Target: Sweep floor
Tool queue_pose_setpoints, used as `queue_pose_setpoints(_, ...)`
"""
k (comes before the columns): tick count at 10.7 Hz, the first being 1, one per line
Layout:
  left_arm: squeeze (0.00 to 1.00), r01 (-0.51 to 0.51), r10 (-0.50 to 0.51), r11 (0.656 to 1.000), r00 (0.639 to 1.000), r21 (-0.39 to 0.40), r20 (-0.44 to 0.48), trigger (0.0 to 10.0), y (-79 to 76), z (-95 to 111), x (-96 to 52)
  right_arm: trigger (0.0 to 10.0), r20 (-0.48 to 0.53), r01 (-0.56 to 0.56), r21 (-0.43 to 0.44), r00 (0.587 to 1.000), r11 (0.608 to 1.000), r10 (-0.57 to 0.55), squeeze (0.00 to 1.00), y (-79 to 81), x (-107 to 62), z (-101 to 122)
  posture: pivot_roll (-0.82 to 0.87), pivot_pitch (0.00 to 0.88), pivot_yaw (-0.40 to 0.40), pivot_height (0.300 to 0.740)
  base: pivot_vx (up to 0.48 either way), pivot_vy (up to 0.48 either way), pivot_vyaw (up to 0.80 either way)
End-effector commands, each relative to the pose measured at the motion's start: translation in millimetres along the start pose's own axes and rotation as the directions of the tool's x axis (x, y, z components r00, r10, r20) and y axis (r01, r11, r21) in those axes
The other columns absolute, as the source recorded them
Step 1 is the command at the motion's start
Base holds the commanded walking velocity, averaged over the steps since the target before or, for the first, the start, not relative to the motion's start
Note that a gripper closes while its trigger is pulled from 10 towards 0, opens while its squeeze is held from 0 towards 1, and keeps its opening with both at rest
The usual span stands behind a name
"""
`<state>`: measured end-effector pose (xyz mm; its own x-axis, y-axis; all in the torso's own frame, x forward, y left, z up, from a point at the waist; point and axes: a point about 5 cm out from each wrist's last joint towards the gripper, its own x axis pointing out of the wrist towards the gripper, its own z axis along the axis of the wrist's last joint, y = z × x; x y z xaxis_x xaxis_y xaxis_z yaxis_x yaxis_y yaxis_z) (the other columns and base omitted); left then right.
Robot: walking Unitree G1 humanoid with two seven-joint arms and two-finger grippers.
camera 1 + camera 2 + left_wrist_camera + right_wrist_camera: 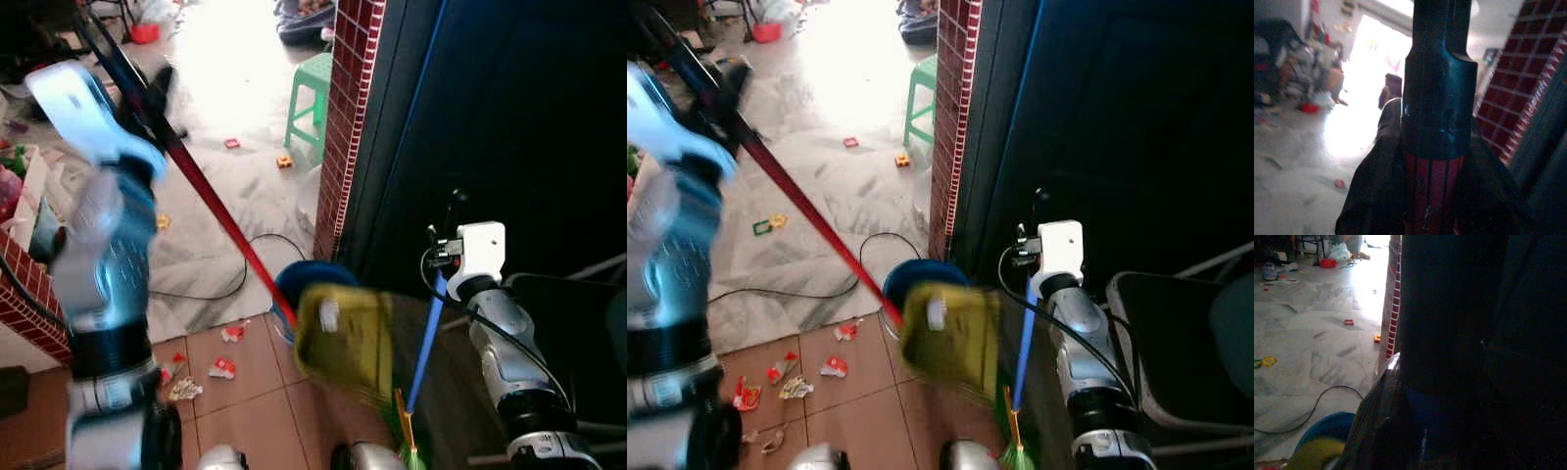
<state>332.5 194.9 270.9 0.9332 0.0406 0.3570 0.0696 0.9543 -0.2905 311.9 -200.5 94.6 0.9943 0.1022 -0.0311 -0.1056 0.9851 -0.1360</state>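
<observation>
Left wrist view: left claw (1435,161) pinches the red dustpan handle (1432,196) between its fingers

left arm (106,284): silver shell, blurred, fills left of frame. White/light-blue block up top at upper left, black band lower down, white label strip below it. Black joint at bottom left corner.
right arm (509,362): silver segmented shell, lower right. White boxy camera module (478,250) on the wrist, black cable (446,294) looping from it down along the forearm. Black ring near the bottom edge.
Two rounded silver parts at bottom centre, cut off.
</observation>
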Motion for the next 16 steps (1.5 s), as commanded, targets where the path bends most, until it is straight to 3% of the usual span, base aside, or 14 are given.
queue_pose_setpoints(1, 0.0, -0.033, 0.03, 0.999, 0.995, 0.029, 0.096, 10.0, 3.3, 18.1, 5.8, 10.0, 0.011, -0.005, -0.024, 1.0, 1.0, 0.005, 0.0, -2.6, 2.0, 3.9, -0.03, 0.02, -0.029, 0.74, 0.0, 0.0, 0.0)
queue_pose_setpoints(3, 0.0, -0.177, 0.15, 0.974, 0.972, 0.144, 0.182, 10.0, 21.6, 28.1, 20.1, 10.0, 0.016, -0.005, -0.023, 1.0, 1.0, 0.005, 0.0, -1.0, 1.1, 3.9, -0.03, 0.023, -0.024, 0.74, 0.0, 0.0, 0.0)
queue_pose_setpoints(5, 0.0, -0.244, 0.197, 0.947, 0.955, 0.21, 0.221, 10.0, 23.9, 20.5, 29.7, 10.0, 0.021, -0.001, -0.022, 1.0, 1.0, 0.002, 0.0, -1.0, 0.0, 4.5, -0.04, 0.026, -0.026, 0.74, 0.0, 0.0, 0.0)
queue_pose_setpoints(7, 0.0, -0.23, 0.163, 0.939, 0.953, 0.257, 0.256, 10.0, 2.1, 6.1, 35.5, 10.0, 0.027, -0.004, -0.019, 1.0, 1.0, 0.005, 0.0, 0.9, 0.4, 6.2, -0.04, 0.029, -0.029, 0.74, 0.0, 0.0, 0.0)
queue_pose_setpoints(9, 0.0, -0.268, 0.153, 0.917, 0.92, 0.297, 0.36, 10.0, -33.2, -2.5, 42.7, 10.0, 0.043, -0.012, -0.014, 0.999, 1.0, 0.012, 0.0, 5.6, 1.4, 10.3, -0.06, 0.03, -0.025, 0.74, 0.0, 0.0, 0.0)
queue_pose_setpoints(14, 0.0, -0.24, 0.073, 0.909, 0.896, 0.341, 0.439, 10.0, -81.4, -17.0, 50.0, 10.0, 0.053, -0.002, -0.01, 0.999, 1.0, 0.002, 0.0, 5.5, -5.6, 11.9, -0.1, 0.038, 0.005, 0.74, 0.0, 0.0, 0.0)
queue_pose_setpoints(16, 0.0, -0.099, -0.06, 0.918, 0.923, 0.384, 0.381, 10.0, -109.8, -46.2, 38.1, 10.0, 0.06, 0.002, -0.012, 0.998, 1.0, -0.001, 0.0, 3.1, -9.6, 13.8, -0.11, 0.038, 0.01, 0.74, 0.0, 0.0, 0.0)
